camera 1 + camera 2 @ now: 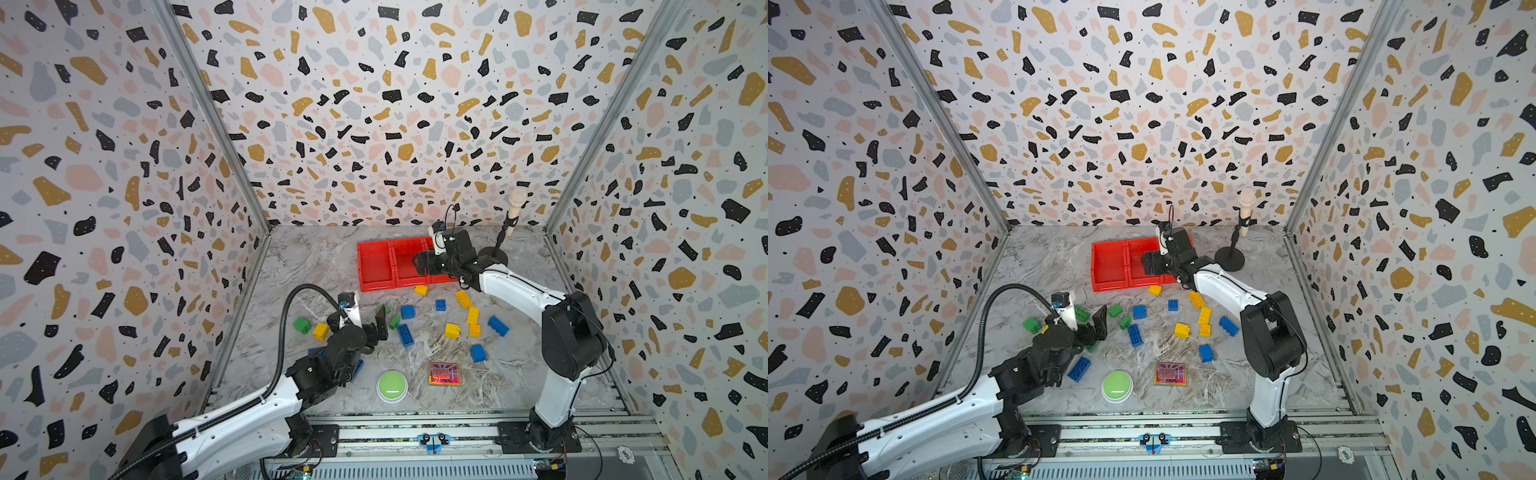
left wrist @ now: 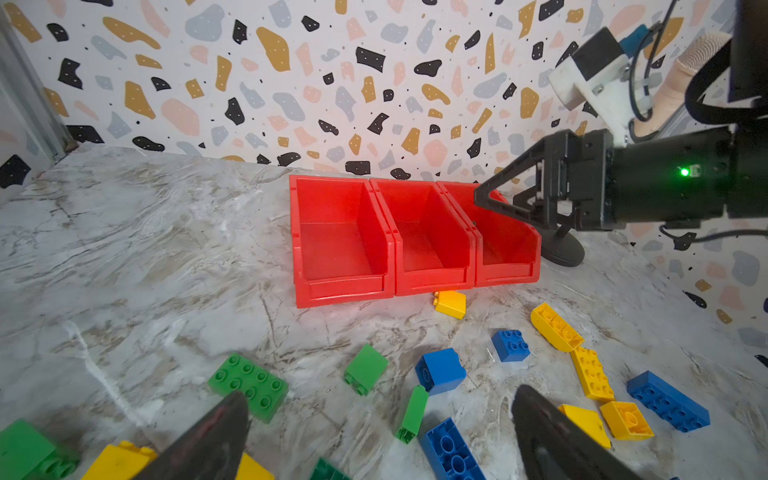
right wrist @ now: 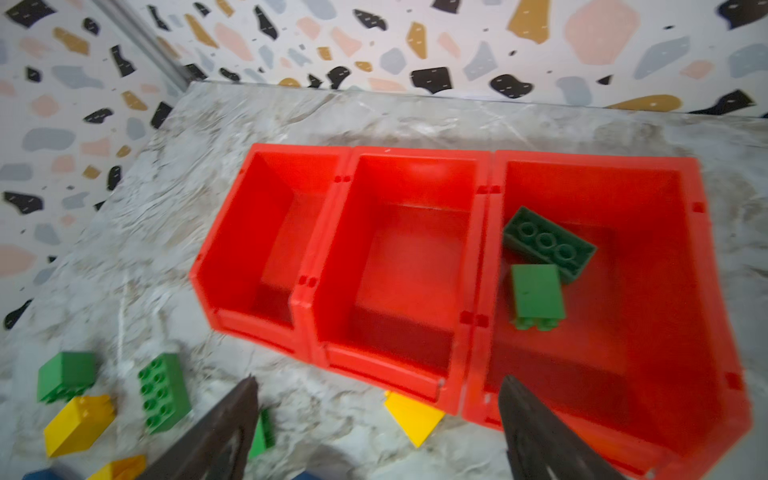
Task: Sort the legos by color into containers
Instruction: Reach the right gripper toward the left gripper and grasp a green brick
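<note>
Three red containers (image 1: 376,266) (image 1: 1108,266) stand joined in a row at the back middle. My right gripper (image 1: 419,264) (image 3: 377,380) hovers over their front edge, open, nothing between its fingers. Two green legos (image 3: 548,245) (image 3: 536,295) lie in the end bin under the right arm; the other two bins (image 3: 407,257) look bare. Blue, yellow and green legos are scattered on the table, among them a yellow one (image 1: 420,289) against the bins' front. My left gripper (image 1: 365,328) (image 2: 380,395) hangs open above green bricks (image 2: 365,368) (image 2: 413,413) at the left.
A round green button (image 1: 391,386) and a shiny pink-orange card (image 1: 444,373) lie near the front edge. A microphone on a black stand (image 1: 513,216) rises right of the bins. Patterned walls close in the back and both sides.
</note>
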Motion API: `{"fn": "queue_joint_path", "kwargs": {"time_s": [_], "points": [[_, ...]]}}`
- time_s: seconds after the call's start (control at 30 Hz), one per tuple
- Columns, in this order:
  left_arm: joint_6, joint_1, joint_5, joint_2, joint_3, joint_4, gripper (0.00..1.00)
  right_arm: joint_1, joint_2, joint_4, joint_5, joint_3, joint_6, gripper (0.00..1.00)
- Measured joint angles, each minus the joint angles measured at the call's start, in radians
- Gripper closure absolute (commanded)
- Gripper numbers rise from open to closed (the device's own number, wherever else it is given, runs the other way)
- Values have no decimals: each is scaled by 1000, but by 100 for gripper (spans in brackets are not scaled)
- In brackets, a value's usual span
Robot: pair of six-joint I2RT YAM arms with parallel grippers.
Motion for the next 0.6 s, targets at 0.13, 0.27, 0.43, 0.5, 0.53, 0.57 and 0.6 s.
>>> {"fn": "queue_joint_path", "kwargs": {"time_s": [0.13,0.27,0.43,0.5,0.53,0.57,0.6], "points": [[-29,0,-24,-133,-69,-63,0,87,1,-12,-11,-23,-23,13],[-55,0,-42,-256,-118,-124,0,164,43,-38,-33,-23,-58,17],[-88,0,-58,-362,-154,-182,0,218,139,-83,-58,8,-93,20],[-97,0,-59,-382,-159,-201,0,227,172,-93,-67,19,-102,21],[-100,-1,-60,-389,-161,-206,0,230,185,-101,-68,26,-106,21],[-104,-1,-60,-397,-165,-212,0,233,200,-110,-70,35,-111,21],[-106,-2,-60,-405,-170,-219,0,238,217,-119,-70,49,-116,21]]}}
